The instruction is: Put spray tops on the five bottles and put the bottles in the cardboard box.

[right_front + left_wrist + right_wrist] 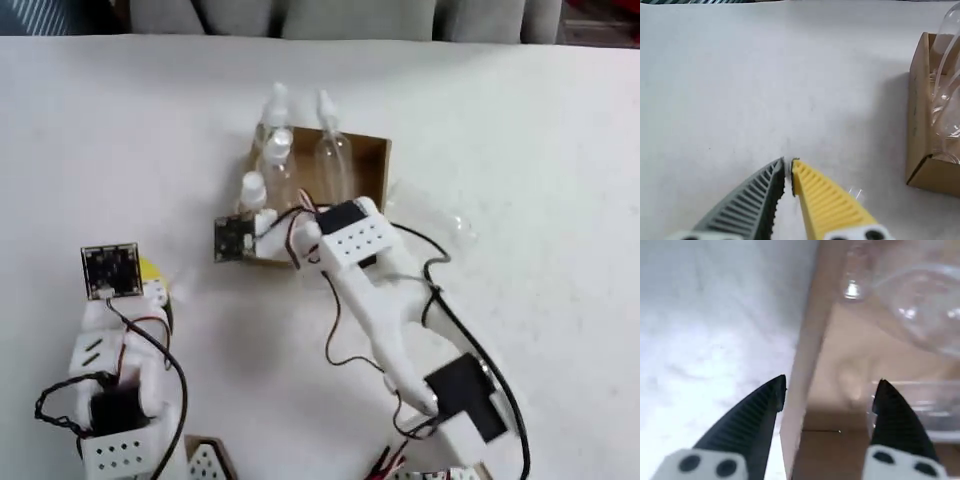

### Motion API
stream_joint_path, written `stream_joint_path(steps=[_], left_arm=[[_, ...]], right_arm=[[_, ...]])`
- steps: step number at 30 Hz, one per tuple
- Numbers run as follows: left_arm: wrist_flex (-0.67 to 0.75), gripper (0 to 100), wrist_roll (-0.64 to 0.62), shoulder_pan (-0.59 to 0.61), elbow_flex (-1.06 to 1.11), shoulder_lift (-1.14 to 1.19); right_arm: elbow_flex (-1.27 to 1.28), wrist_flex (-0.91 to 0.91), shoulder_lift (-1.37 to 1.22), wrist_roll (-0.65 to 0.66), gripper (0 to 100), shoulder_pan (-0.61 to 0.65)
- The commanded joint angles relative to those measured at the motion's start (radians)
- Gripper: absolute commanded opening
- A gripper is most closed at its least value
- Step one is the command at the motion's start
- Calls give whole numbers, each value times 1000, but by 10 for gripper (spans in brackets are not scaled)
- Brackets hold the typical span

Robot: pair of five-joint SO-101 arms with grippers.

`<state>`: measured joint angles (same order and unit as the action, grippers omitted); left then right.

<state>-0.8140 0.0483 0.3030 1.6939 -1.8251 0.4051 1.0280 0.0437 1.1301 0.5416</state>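
Clear plastic spray-topped bottles (335, 160), stood in the brown cardboard box (372, 165), are judged light, thin-walled and slippery, best gripped gently at mid-body; right gripper (831, 385) is spread astride the box wall, left gripper (788, 162) is closed empty over the white table (520, 120).

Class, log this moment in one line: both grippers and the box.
left gripper: shut, over table | right gripper: open, astride cardboard box wall | bottles: in box, spray tops on
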Motion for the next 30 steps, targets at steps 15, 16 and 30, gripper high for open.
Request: stream_joint_path(steps=[15,16,30], left_arm=[[0,42,12,-10,0,-2],[0,42,12,-10,0,-2],[0,42,12,-10,0,-2]], right_arm=[[-44,-216,234,-641,60,-156],[-44,-243,216,-666,60,-166],[-51,-513,7,-684,225,-179]])
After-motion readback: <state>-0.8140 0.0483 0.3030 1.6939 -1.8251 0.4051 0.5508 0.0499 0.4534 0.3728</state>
